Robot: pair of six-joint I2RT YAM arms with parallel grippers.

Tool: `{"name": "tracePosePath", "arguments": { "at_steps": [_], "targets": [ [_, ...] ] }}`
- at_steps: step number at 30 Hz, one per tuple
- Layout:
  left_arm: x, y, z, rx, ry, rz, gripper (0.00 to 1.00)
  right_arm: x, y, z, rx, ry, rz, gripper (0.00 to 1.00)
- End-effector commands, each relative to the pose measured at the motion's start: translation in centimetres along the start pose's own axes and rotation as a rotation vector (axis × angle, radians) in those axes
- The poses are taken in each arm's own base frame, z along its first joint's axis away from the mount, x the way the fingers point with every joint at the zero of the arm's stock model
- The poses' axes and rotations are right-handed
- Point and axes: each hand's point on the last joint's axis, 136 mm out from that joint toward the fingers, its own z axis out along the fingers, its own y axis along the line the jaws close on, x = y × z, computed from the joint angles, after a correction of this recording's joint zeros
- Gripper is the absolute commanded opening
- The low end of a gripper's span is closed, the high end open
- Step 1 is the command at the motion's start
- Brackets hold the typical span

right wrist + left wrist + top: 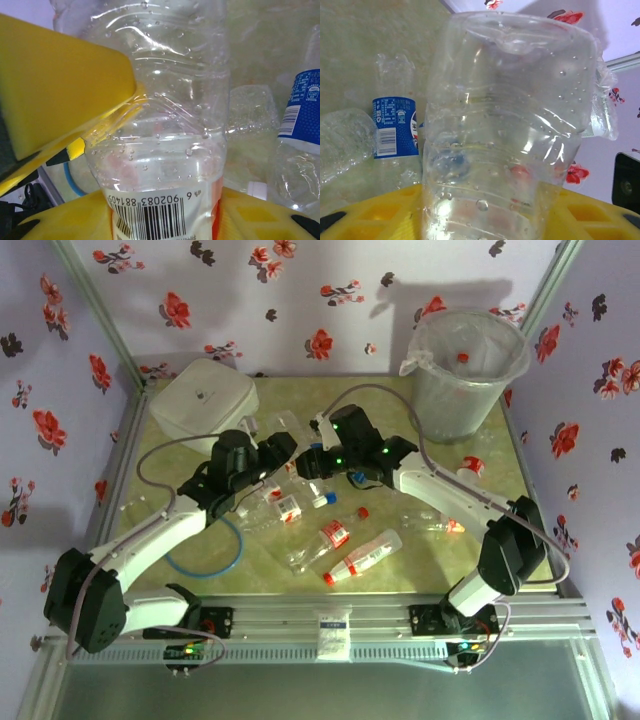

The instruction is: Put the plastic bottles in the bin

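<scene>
A clear plastic bottle (510,125) with a red-white barcode label (160,212) hangs above the table between both arms. My right gripper (165,215) is shut on its labelled end. My left gripper (490,210) has the bottle's other end between its jaws. One of the left gripper's yellow fingers (65,85) presses into the bottle's side. From above, the left gripper (272,455) and right gripper (318,462) meet at mid-table. Several more bottles lie below and in front, among them two red-labelled ones (335,535) (365,558). The bin (465,380) stands at the back right.
A white lidded box (205,400) sits at the back left. A blue-labelled bottle (395,127) lies beside the grippers. A blue ring (205,550) lies near the left arm. A loose red cap (362,511) and a crushed bottle (435,523) are under the right forearm.
</scene>
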Motion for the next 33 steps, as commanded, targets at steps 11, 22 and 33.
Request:
{"name": "tracePosePath", "arguments": {
  "at_steps": [11, 22, 33],
  "targets": [
    [-3.6, 4.2, -4.7, -0.081, -0.129, 0.015, 0.98, -8.3, -11.0, -12.8, 0.493, -0.225, -0.033, 0.38],
    [-0.6, 9.9, -7.0, -0.391, 0.012, 0.231, 0.92, -19.7, -23.3, -31.5, 1.032, -0.678, 0.148, 0.29],
    [2.3, 10.6, -9.0, -0.503, 0.175, 0.430, 0.92, -22.9, -33.5, -30.2, 1.202, -0.544, 0.214, 0.29]
  ]
}}
